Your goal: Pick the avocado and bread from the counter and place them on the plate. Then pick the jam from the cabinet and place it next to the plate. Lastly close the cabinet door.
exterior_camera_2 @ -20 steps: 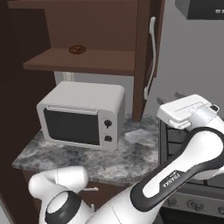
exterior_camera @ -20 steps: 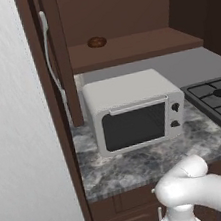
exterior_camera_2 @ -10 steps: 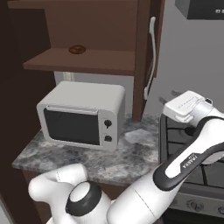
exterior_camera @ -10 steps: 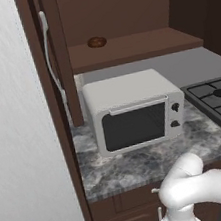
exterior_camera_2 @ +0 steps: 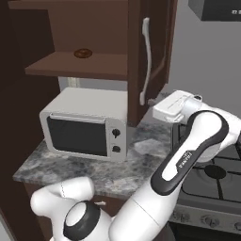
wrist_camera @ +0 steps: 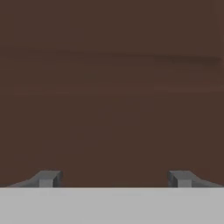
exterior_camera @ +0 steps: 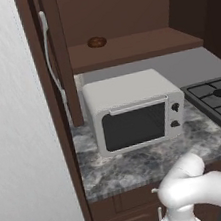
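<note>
The gripper (wrist_camera: pixel 114 178) has swung up against the cabinet door (exterior_camera_2: pixel 149 56); jaws apart, empty, ready for closing it.

Both base cameras are looking forward and down from behind the arm, sharing the microwave (exterior_camera: pixel 133 111) and open cabinet (exterior_camera_2: pixel 101 63). The hand camera is facing brown wood very closely.

The white arm rises from the base, bends at a dark-jointed elbow and reaches up and over to the right, its wrist held high. Up at the hand, the tool (wrist_camera: pixel 113 178) points straight ahead, its two dark fingertips (wrist_camera: pixel 48 178) set wide apart with nothing between them.
</note>
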Tool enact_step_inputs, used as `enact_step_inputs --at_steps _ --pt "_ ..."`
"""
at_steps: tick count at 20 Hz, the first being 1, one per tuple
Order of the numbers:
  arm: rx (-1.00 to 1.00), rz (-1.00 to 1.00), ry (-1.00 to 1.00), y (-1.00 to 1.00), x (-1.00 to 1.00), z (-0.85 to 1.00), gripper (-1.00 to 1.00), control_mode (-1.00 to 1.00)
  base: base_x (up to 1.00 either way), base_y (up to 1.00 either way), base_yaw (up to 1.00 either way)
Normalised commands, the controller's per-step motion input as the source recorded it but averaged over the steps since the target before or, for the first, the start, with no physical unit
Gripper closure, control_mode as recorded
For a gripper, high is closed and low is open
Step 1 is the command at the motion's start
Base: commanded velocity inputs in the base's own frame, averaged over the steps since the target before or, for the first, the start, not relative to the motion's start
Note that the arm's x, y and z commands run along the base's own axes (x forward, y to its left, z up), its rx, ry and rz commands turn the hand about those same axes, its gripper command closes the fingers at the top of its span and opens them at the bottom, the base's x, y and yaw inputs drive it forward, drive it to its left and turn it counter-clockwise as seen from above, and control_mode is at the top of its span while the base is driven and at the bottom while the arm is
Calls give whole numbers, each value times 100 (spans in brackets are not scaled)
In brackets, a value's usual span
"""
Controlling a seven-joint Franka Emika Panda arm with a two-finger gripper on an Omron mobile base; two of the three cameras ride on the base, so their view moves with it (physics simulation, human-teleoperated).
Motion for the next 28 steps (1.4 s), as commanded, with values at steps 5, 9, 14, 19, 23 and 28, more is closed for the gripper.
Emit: enact_step_inputs --at_steps 5,9,14,19,23,28 --pt "-1 -6 0 100 0 0 -100 -100 0 0 0" --pt "-1 -19 -1 81 0 12 -100 -100 0 0 0" --pt "-4 -20 0 78 6 13 -100 -100 0 0 0" --pt "-8 -24 12 61 16 46 -100 -100 0 0 0" --pt "-11 -23 19 52 26 46 -100 -100 0 0 0" --pt "-8 -21 11 33 49 2 -100 -100 0 0 0"
